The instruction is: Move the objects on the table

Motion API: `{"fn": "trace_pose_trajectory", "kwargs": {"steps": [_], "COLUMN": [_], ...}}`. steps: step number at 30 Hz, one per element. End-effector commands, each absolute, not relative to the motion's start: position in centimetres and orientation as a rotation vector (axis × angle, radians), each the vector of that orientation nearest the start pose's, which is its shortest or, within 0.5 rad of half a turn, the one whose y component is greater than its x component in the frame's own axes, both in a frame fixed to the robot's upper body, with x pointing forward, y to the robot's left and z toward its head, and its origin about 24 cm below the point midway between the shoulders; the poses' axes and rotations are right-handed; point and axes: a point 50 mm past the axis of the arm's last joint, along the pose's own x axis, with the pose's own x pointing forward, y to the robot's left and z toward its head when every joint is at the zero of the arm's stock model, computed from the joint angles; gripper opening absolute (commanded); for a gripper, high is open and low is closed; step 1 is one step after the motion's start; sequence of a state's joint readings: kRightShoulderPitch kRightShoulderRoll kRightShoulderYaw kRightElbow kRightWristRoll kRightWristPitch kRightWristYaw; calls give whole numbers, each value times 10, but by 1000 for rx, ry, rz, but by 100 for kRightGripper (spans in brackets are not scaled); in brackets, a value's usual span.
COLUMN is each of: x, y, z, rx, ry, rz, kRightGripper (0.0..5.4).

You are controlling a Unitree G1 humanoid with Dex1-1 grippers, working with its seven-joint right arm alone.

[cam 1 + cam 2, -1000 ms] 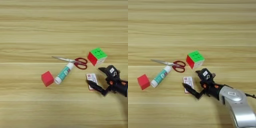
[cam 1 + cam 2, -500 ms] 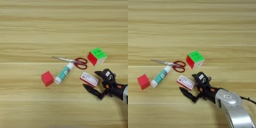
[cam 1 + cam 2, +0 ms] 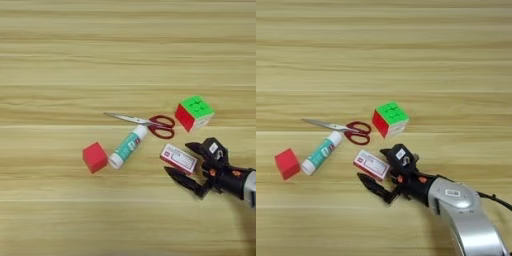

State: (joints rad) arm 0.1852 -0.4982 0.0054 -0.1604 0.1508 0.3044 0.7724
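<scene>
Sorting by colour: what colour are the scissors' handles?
Red; the scissors show best in the left eye view.

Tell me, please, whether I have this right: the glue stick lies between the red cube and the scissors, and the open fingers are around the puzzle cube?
Not quite. The right eye view shows the open gripper bracketing the flat card box, not the puzzle cube, which sits apart, farther up the table. The rest holds: the glue stick lies between the red cube and the scissors.

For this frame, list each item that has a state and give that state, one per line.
claw: open, its two black fingers either side of the card box's right end
card box: closed, flat on the table
scissors: shut, lying flat
glue stick: capped, on its side
puzzle cube: green face up
</scene>
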Motion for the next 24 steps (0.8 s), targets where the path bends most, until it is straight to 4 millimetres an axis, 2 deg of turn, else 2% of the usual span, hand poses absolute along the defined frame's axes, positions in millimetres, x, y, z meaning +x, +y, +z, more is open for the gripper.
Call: {"fn": "trace_pose_trajectory", "kwargs": {"steps": [1, 24], "x": [204, 204], "y": [-214, -212], "z": [33, 33], "rx": [-246, -226], "ry": [419, 415], "rz": [715, 730], "kRightGripper": [436, 211]}}
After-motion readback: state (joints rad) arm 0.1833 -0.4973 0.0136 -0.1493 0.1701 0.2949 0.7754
